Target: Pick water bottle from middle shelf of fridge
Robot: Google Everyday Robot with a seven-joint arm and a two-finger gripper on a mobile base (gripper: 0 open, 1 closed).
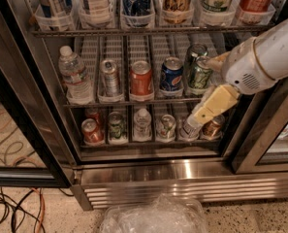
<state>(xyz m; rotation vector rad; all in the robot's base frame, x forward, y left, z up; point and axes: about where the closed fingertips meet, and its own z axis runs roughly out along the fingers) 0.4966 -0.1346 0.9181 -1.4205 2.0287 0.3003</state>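
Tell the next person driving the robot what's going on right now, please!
Gripper: the beige two-finger gripper on the white arm hangs at the right side of the stainless-steel glass-door fridge, by the soda cans.
Bottle: the clear ribbed plastic water bottle with a white cap stands upright at the far left of the wire middle shelf.
Done: bottle not yet touched.
Left: reach across, grip it, lift it out.
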